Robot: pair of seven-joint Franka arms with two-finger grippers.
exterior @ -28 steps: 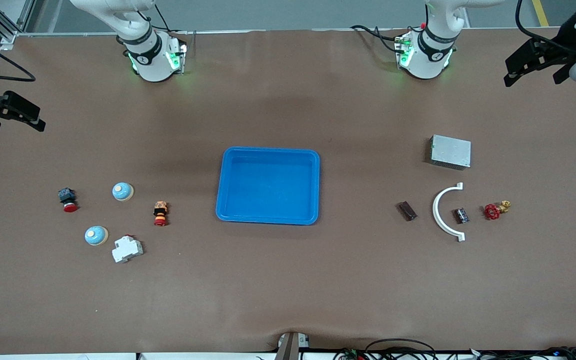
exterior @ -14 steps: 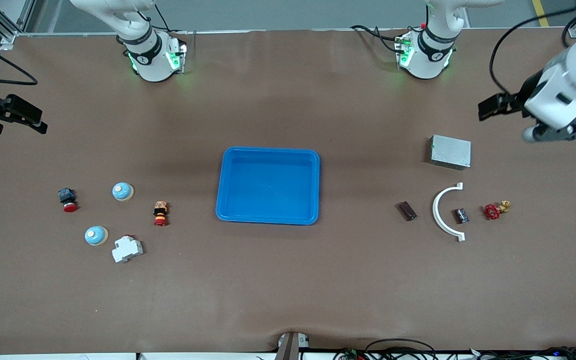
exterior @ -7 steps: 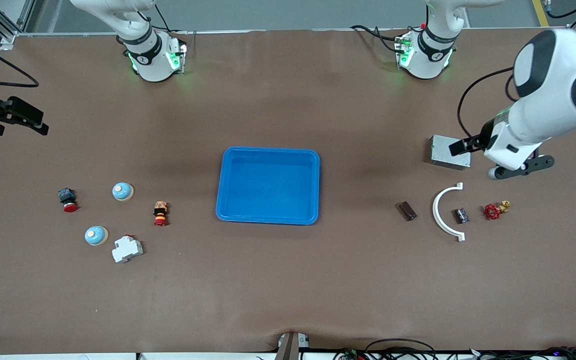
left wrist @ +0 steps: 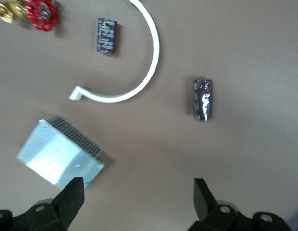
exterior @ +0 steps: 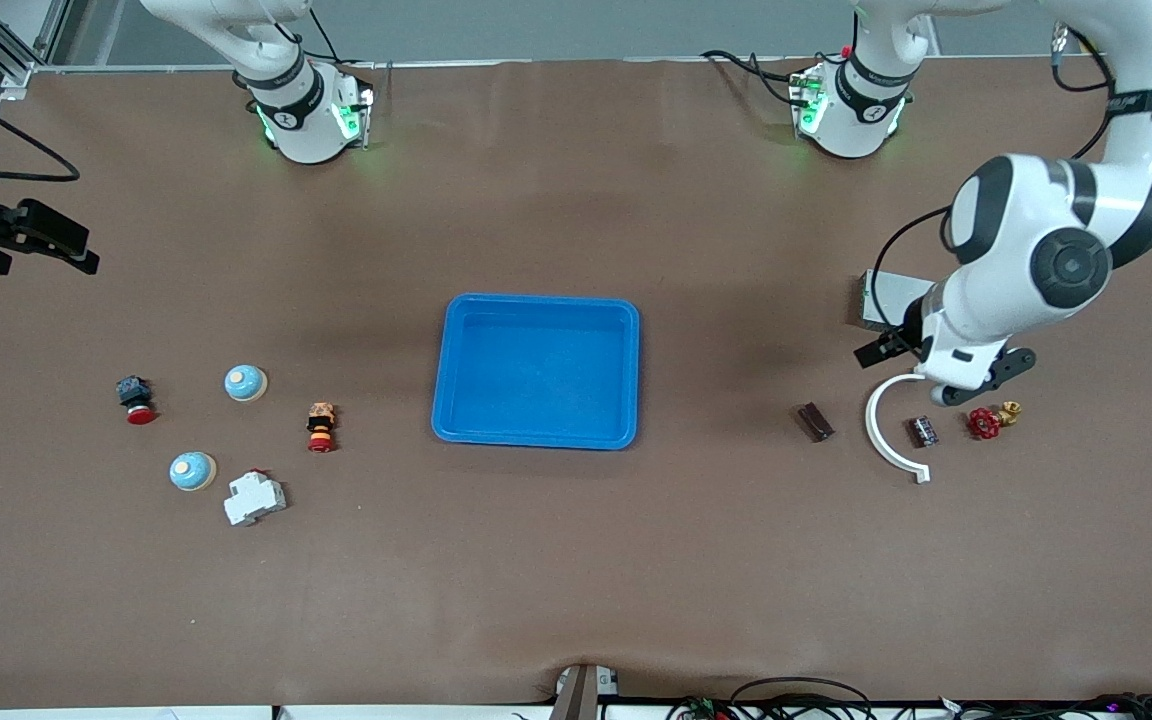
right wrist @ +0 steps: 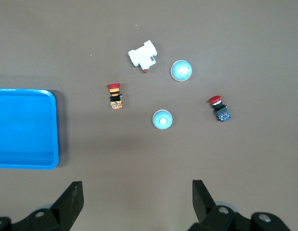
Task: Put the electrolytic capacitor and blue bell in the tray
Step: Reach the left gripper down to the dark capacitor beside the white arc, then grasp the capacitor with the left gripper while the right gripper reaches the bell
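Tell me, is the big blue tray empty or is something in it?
Empty. The tray shows only its bare blue floor in the front view, and both blue bells sit on the table toward the right arm's end.

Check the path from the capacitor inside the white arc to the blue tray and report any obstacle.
The white curved bracket arcs between that capacitor and the tray; the second capacitor lies on the tray's side of it. The open left gripper hovers above.
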